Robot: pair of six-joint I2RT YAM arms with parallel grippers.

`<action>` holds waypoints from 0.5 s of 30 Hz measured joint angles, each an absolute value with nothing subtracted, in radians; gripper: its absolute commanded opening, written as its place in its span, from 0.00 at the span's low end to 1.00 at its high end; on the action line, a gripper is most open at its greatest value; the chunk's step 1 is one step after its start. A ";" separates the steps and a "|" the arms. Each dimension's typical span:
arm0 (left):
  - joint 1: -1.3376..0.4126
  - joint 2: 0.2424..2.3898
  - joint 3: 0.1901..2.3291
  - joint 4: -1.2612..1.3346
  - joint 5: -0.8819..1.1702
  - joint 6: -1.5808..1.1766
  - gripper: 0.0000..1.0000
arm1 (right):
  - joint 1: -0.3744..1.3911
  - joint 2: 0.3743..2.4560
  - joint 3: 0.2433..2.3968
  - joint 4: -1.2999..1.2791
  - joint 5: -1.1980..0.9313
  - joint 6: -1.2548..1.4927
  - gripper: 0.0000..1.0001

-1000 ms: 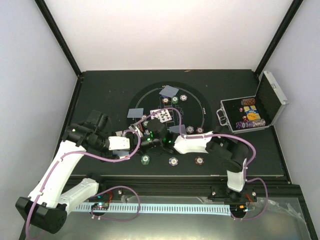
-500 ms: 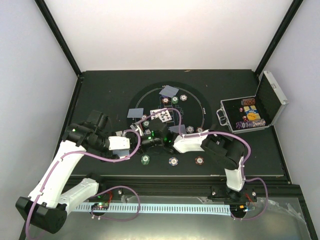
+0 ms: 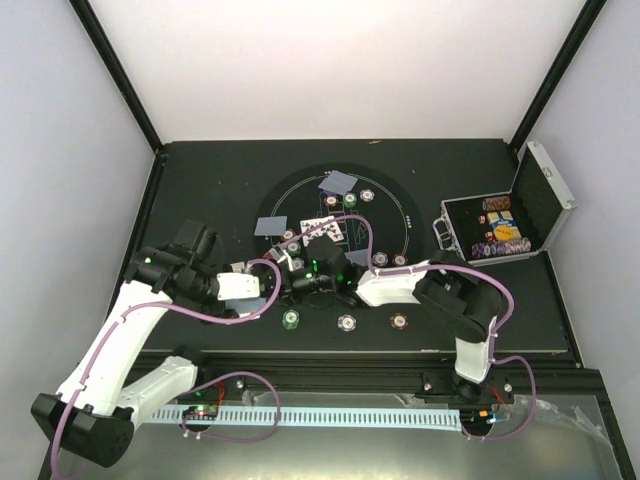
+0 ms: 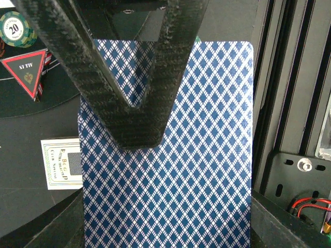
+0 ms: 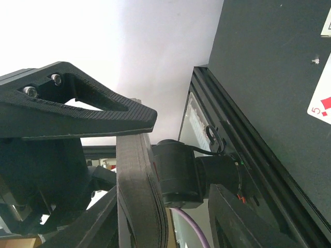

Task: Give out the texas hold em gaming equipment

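Top external, near edge: three chips lie in a row on the black table (image 3: 200,190), just near of the mat. They are a green chip (image 3: 290,319), a pale chip (image 3: 347,322) and a maroon chip (image 3: 399,322).
Left arm: the left gripper (image 3: 275,291) is clamped tight on a pack of cards (image 4: 196,170), blue backs up, over the near rim of the round mat (image 3: 385,228).
Right arm: the right gripper (image 3: 300,284) comes in from the right and meets the pack. The pack's edge sits between its fingers, but I cannot tell if it grips.
In the way: both grippers and a purple cable (image 3: 345,222) hide the near middle of the mat. In the left wrist view one black finger (image 4: 129,103) and the pack fill most of the picture.
Just past the pack: a red triangle marker (image 4: 28,70), a chip marked 20 (image 4: 15,28) and a white printed card (image 4: 64,163).
Farther on the mat: face-up cards (image 3: 322,228), a blue-backed card (image 3: 271,225) to their left, a far blue card (image 3: 338,182), and small chips around them.
Far right: a silver case (image 3: 545,195) stands open off the mat, with chips inside.
Change: the cable loop now arches farther over the face-up cards, and the right arm has shifted a little. The left arm and the three near chips have not moved.
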State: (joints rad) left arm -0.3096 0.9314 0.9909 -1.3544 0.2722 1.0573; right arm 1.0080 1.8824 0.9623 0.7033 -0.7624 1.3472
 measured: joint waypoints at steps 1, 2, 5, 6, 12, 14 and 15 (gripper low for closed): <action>-0.310 0.931 0.991 -1.354 0.272 1.057 0.02 | 1.007 1.878 0.961 0.696 -0.762 1.344 0.43; -0.310 0.931 0.991 -1.354 0.272 1.057 0.01 | 1.007 1.874 0.960 0.691 -0.762 1.341 0.42; -0.310 0.931 0.991 -1.355 0.272 1.058 0.02 | 1.006 1.855 0.947 0.677 -0.761 1.341 0.36; -0.310 0.931 0.991 -1.355 0.272 1.058 0.02 | 1.006 1.848 0.941 0.673 -0.760 1.340 0.32; -0.310 0.931 0.991 -1.354 0.272 1.058 0.02 | 1.005 1.790 0.922 0.628 -0.748 1.329 0.17; -0.310 0.931 0.991 -1.354 0.272 1.057 0.01 | 1.003 1.773 0.922 0.599 -0.742 1.320 0.13; -0.310 0.931 0.991 -1.354 0.272 1.058 0.01 | 1.002 1.766 0.922 0.587 -0.741 1.313 0.12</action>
